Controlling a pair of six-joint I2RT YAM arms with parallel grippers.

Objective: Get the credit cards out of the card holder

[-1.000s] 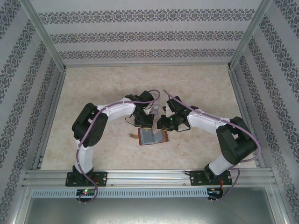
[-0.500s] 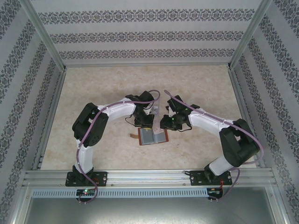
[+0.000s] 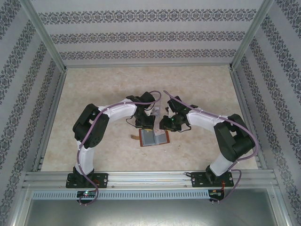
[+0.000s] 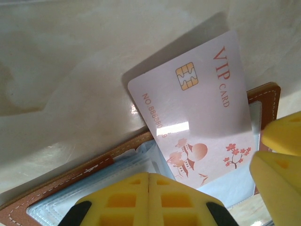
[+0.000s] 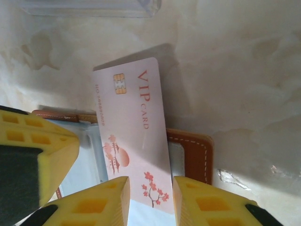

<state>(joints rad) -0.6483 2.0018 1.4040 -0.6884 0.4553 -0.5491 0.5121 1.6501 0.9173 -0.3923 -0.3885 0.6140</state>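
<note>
The right fingers (image 5: 202, 205) stand apart over a pink credit card (image 5: 134, 132) that reaches beyond their tips. Between them it lies on the brown card holder (image 5: 193, 153).

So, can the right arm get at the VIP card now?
Probably yes: the right gripper stands open over one end of the VIP card, and the part sticking out of the card holder lies bare. The left gripper sits to one side.

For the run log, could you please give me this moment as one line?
left pincer: shut, over wallet | right pincer: open, astride card | card: partly out of wallet
</note>
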